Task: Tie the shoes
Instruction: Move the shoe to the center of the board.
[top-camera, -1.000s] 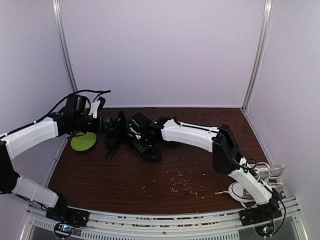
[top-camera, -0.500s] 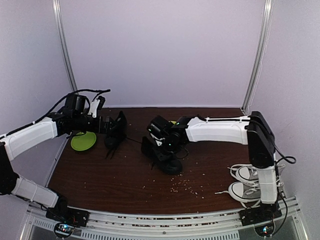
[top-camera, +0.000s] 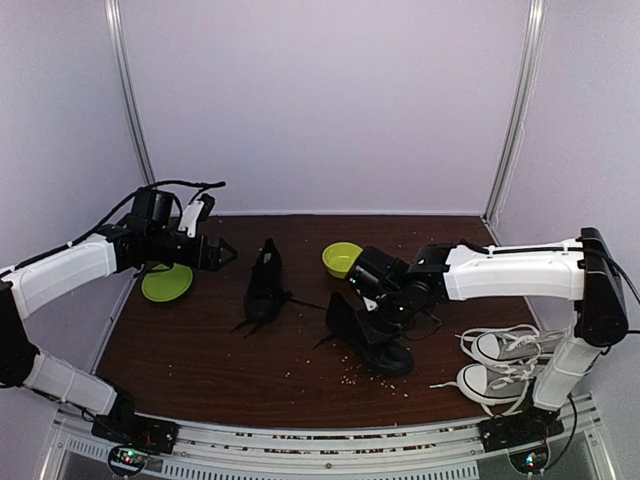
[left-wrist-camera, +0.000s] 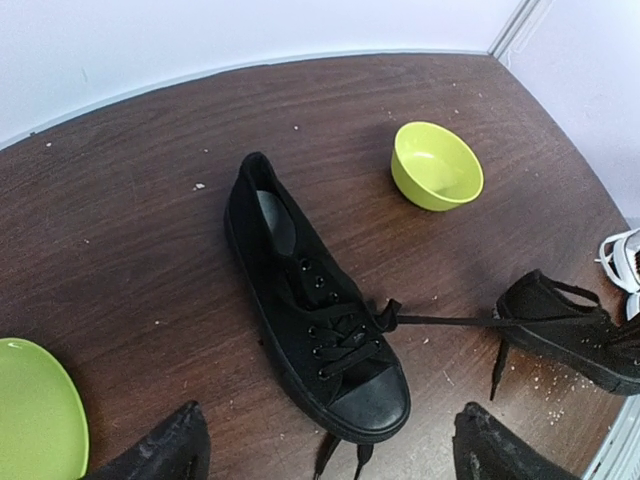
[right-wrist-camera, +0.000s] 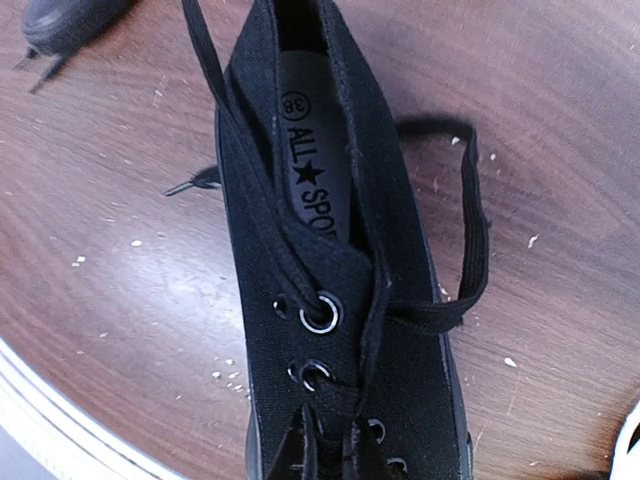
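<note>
Dark brown wood-grain table (top-camera: 200, 370), pale crumbs (top-camera: 365, 365) strewn over its near half, boxed by plain lilac-white walls (top-camera: 320, 100), slim metal posts (top-camera: 130, 100) in both back corners, aluminium rail (top-camera: 320, 445) along near edge, light even

All-black low-top lace-up sneakers: two, the left black sneaker (top-camera: 264, 283) and the right black sneaker (top-camera: 368, 333).
Grey-and-white canvas sneakers with white laces: two, the farther grey sneaker (top-camera: 505, 345) and the nearer grey sneaker (top-camera: 490, 383), side by side.
Lime-green round bowl (top-camera: 342, 259): one.
Lime-green flat round plate (top-camera: 166, 282): one.
White-and-black robot arms: two, the left arm (top-camera: 60, 272) and the right arm (top-camera: 510, 272).
Dark brown wooden table (top-camera: 200, 350): one.
Pale crumbs (top-camera: 365, 372) scattered on the table: many, too small to count.
</note>
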